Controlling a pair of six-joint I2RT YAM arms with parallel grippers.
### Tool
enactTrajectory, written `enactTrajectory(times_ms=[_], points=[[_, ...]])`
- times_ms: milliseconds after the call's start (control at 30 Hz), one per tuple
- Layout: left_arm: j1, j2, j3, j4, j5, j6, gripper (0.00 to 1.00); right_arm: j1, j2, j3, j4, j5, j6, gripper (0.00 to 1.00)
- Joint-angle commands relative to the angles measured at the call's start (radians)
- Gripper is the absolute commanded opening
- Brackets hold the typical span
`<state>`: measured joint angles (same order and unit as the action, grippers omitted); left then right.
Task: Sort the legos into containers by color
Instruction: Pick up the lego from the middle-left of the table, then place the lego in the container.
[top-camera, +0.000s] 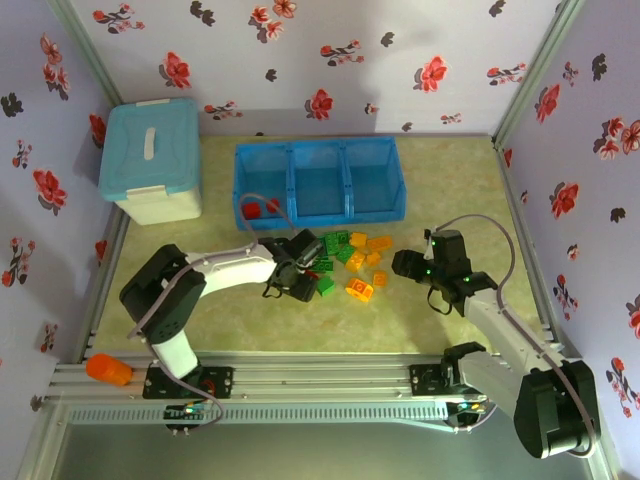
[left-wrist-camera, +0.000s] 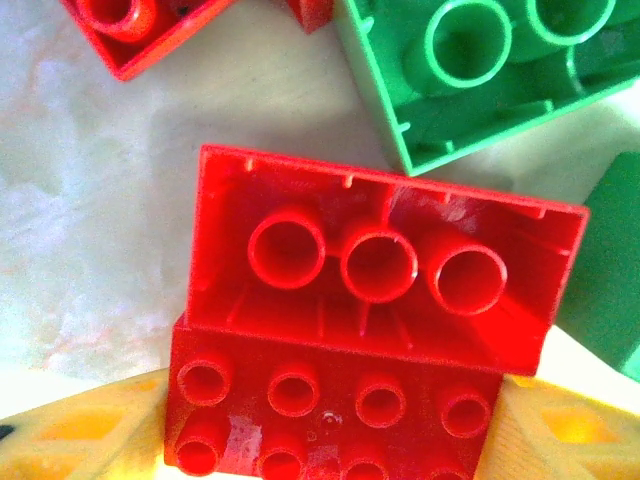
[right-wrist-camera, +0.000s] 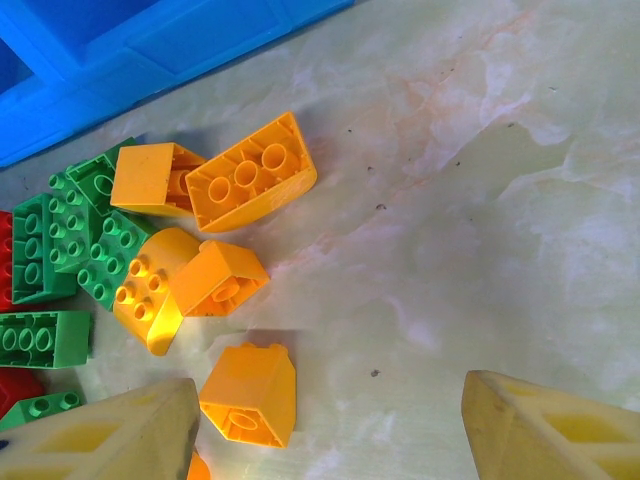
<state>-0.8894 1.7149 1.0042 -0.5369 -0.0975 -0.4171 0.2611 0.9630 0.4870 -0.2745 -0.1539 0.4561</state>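
The containers are one bright blue tray (top-camera: 320, 152) with three compartments; a red lego (top-camera: 258, 209) lies in the left one. Green, orange and red legos (top-camera: 352, 258) lie loose in front of it. My left gripper (top-camera: 303, 272) is at the pile's left edge. In the left wrist view its yellow fingers (left-wrist-camera: 80, 430) press both ends of a studded red lego (left-wrist-camera: 330, 400), and an upturned red lego (left-wrist-camera: 380, 270) lies against it. To the right of the pile, my right gripper (right-wrist-camera: 330, 440) stands open over bare table, with an orange lego (right-wrist-camera: 250, 392) beside its left finger (right-wrist-camera: 100, 435).
A pale blue lidded box (top-camera: 152, 160) stands at the back left. An orange object (top-camera: 108, 370) sits on the near rail at the left. Flowered walls close in the table on three sides. An upturned green lego (left-wrist-camera: 480, 70) lies just beyond the red ones.
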Motion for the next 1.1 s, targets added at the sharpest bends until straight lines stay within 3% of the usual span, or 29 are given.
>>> enactTrajectory(times_ms=[0,267,567,833,1067], points=[[-0.008,-0.088,-0.029,-0.041,-0.029,-0.030,0.52,0.006,-0.014,-0.016,0.009,0.017,0.007,0.70],[0.003,-0.222,-0.051,-0.040,-0.034,-0.038,0.51,0.018,-0.009,0.011,-0.015,-0.006,-0.010,0.69],[0.075,-0.327,-0.057,-0.026,-0.033,-0.047,0.48,0.099,-0.017,0.067,-0.083,0.019,-0.033,0.68],[0.288,-0.359,-0.037,0.019,-0.002,-0.049,0.47,0.267,0.059,0.108,-0.075,0.090,-0.021,0.67],[0.458,-0.210,0.121,0.055,0.059,-0.020,0.47,0.428,0.167,0.169,-0.068,0.154,-0.006,0.66]])
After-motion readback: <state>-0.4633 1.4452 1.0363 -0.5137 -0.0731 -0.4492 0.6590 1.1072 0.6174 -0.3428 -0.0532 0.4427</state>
